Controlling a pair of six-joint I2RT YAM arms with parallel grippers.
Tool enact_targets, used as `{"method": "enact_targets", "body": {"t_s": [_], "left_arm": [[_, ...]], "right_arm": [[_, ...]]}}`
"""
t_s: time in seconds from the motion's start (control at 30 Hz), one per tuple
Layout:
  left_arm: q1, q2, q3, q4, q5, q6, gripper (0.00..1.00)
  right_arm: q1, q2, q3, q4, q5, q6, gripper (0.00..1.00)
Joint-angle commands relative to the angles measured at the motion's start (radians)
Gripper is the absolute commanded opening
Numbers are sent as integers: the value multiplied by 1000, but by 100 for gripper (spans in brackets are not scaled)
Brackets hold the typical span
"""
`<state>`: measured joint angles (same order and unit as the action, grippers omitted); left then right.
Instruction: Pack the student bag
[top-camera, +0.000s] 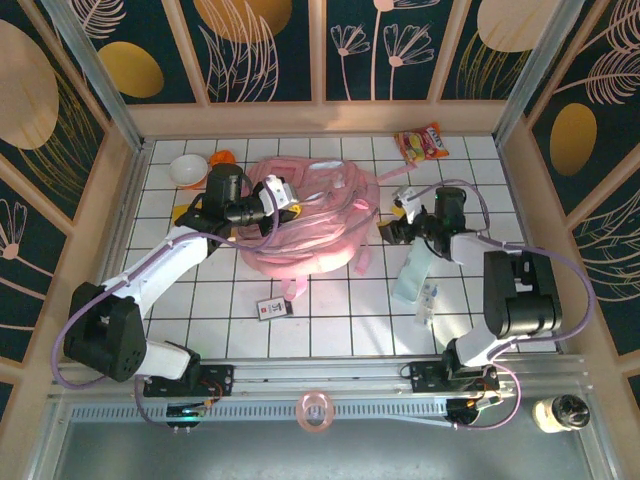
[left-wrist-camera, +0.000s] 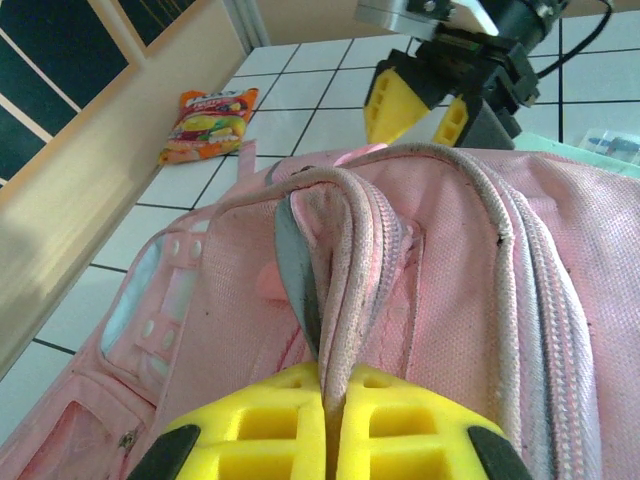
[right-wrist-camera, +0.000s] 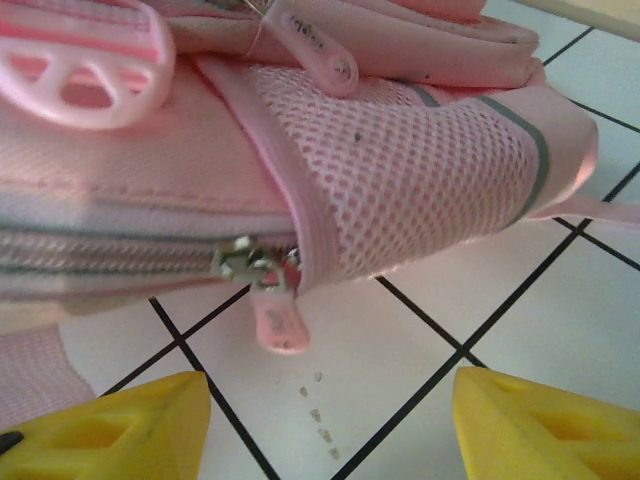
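"White square tiles covered the table (top-camera: 340, 325), and dark walls with gold leaves stood all round it. What lay on it?"

"The student bag (top-camera: 315, 235) lay in the middle, a bit toward the back. It was soft and pink and all floppy. It sat between the two arms."

"What were the left fingers (top-camera: 285, 206) doing?"

"They were pressed together on the student bag. In the left wrist view, a fold of pink cloth with a zip edge ran up from between the yellow tips."

"And the right fingers (top-camera: 388, 226)?"

"They were wide apart and low over the tiles, right by the side of the bag nearest the right arm. Only bare tile was between them. Just in front of them a little pink zip tab (right-wrist-camera: 280, 325) hung down from the end of a zip, next to a pink mesh pocket (right-wrist-camera: 430, 170)."

"Did they touch the tab?"

"No. White tile showed between the tab and the yellow tips."

"What else was on the table?"

"A bright snack packet (top-camera: 422, 142) lay at the back, apart from the bag. A white bowl (top-camera: 188, 170) sat at the back left, with something orange (top-camera: 222, 157) just beside it. A small dark card (top-camera: 273, 308) lay in front of the bag. A pale flat packet (top-camera: 410, 285) lay near the right arm."
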<state>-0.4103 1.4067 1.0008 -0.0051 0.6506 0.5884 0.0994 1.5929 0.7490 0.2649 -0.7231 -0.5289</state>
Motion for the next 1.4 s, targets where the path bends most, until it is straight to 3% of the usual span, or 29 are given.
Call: {"method": "enact_targets", "body": {"t_s": [0.0,0.33,0.53,0.67,0.83,1.03,1.37], "left_arm": [[5,-57,45,127,101,-16,0],[5,-55,47,140,121,-19,0],[5,-52,35,152,108,-23,0],[5,-42,24,183,27,-44,0],[5,-17,14,225,-152,-87,0],[4,4,35,196,-276,-112,0],[-57,50,41,226,-512,-189,0]], "right_arm": [[-1,59,91,-157,-63,-93,63],[31,143,211,-309,-59,-161,51],[36,107,185,-246,-92,-158,19],[33,77,171,-266,-72,-172,1],[31,25,153,-273,-45,-152,0],[45,-41,149,-313,-7,-112,0],[185,-161,161,-476,89,-50,0]]}}
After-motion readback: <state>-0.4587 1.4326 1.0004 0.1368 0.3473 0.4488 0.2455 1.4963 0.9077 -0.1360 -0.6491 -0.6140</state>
